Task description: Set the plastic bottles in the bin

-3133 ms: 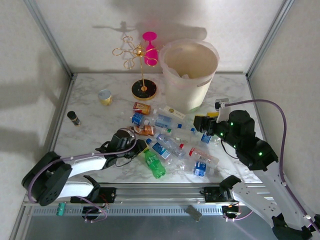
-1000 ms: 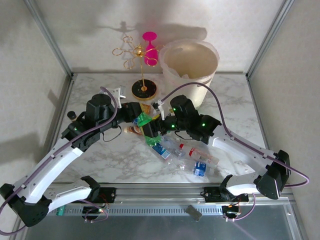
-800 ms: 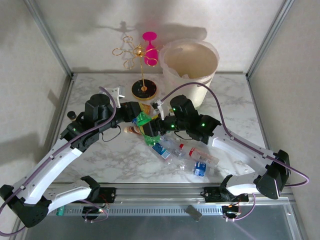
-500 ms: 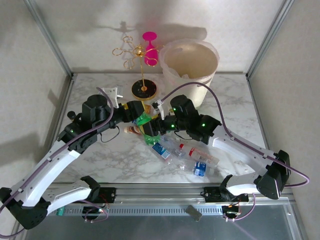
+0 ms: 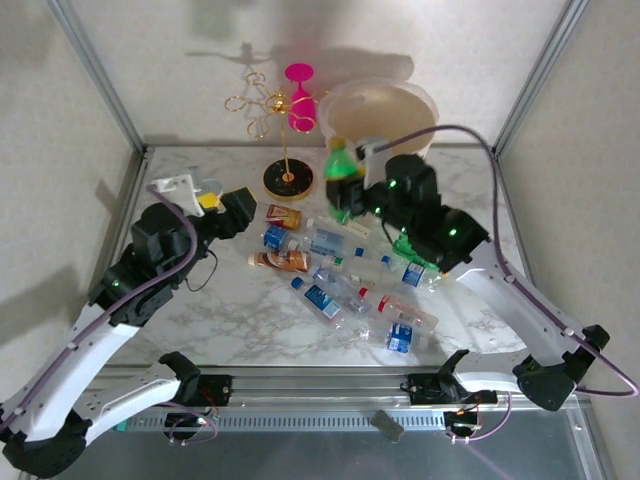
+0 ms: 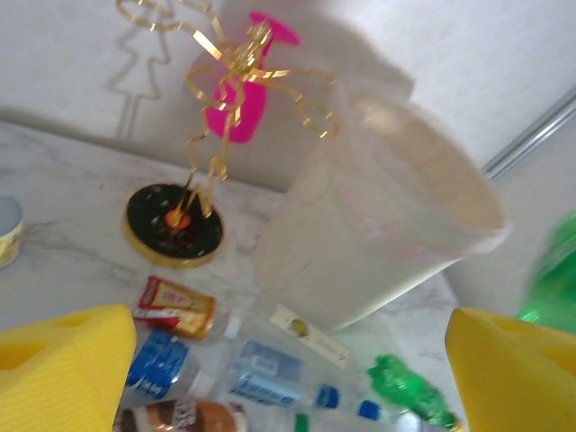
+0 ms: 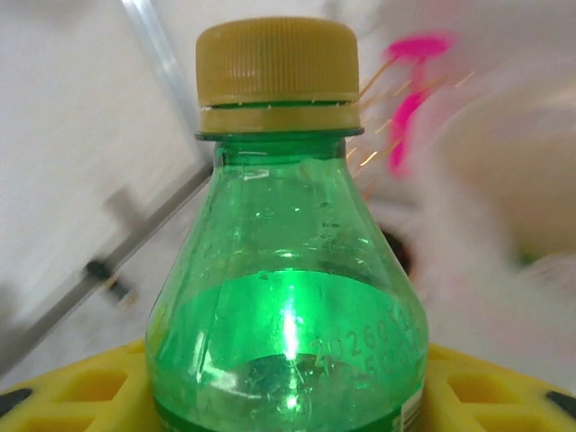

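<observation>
My right gripper is shut on a green bottle, held upright in the air just left of the bin. In the right wrist view that green bottle with its tan cap stands between my yellow pads. My left gripper hangs open over the table's left part, with its yellow fingers wide apart and nothing between them. Several plastic bottles lie scattered on the marble, one with a brown label, and another green bottle lies by the foot of the bin.
A gold wire stand with a pink glass rises from a dark round base left of the bin. A yellow cup sits beside my left arm. Metal frame posts bound the sides of the table.
My left gripper opened, let go of the green bottle and drew back to the left. My right gripper took that bottle over and carried it toward the bin.
</observation>
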